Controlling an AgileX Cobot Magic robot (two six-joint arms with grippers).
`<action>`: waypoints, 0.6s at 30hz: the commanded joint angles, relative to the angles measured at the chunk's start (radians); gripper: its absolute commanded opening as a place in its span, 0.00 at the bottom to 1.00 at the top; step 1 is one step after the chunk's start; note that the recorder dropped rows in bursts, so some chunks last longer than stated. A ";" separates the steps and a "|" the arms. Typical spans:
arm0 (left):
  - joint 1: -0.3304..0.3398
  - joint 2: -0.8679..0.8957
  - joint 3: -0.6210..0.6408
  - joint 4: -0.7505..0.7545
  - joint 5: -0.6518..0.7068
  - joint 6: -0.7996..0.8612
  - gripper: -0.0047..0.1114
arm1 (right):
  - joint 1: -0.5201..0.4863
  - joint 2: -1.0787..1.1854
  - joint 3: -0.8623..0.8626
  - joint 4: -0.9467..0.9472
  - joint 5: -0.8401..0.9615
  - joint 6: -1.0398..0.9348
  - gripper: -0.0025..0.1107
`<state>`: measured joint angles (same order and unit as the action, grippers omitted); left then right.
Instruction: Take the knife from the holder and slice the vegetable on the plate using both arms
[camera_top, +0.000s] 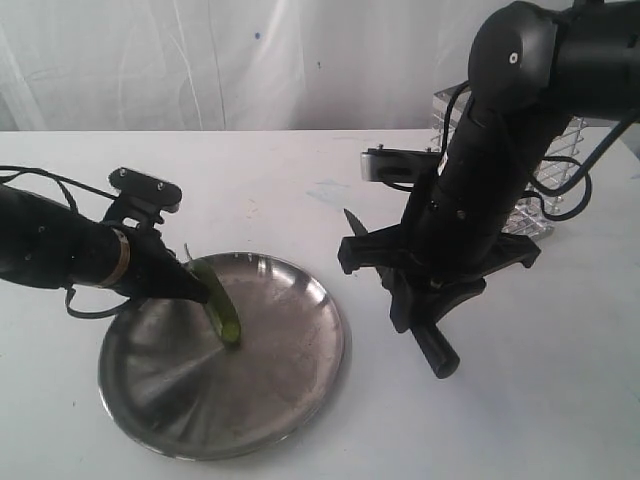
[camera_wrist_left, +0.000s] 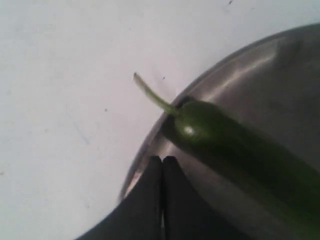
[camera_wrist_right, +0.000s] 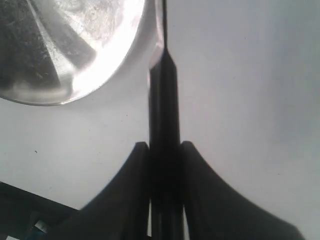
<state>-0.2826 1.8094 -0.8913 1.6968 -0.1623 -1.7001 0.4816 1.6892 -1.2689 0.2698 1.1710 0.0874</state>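
text: none readable | labels: none | numbers: none

A white counter (camera_top: 300, 170) fills the lower part of the exterior view, its matte top plain apart from a faint bluish smudge (camera_top: 325, 188) near the middle and a few tiny dark flecks (camera_wrist_left: 105, 109) that show up close in the wrist views. Behind its far edge hangs a white, slightly translucent sheet (camera_top: 200, 60) with soft vertical folds and a couple of small dark specks (camera_top: 257, 36). The light is bright and diffuse, leaving only soft grey shadows on the counter.
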 joint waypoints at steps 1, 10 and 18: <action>0.001 -0.095 -0.016 0.017 -0.111 -0.001 0.04 | 0.000 -0.012 0.004 0.008 0.009 -0.028 0.02; 0.001 -0.280 0.002 0.048 -0.510 0.601 0.04 | 0.000 -0.012 0.004 0.008 -0.009 -0.087 0.02; 0.001 -0.287 0.099 0.048 -0.260 0.143 0.04 | 0.000 -0.027 0.152 0.000 -0.114 -0.164 0.02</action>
<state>-0.2806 1.5392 -0.8064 1.7414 -0.5438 -1.3012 0.4816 1.6740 -1.1543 0.2739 1.1012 -0.0457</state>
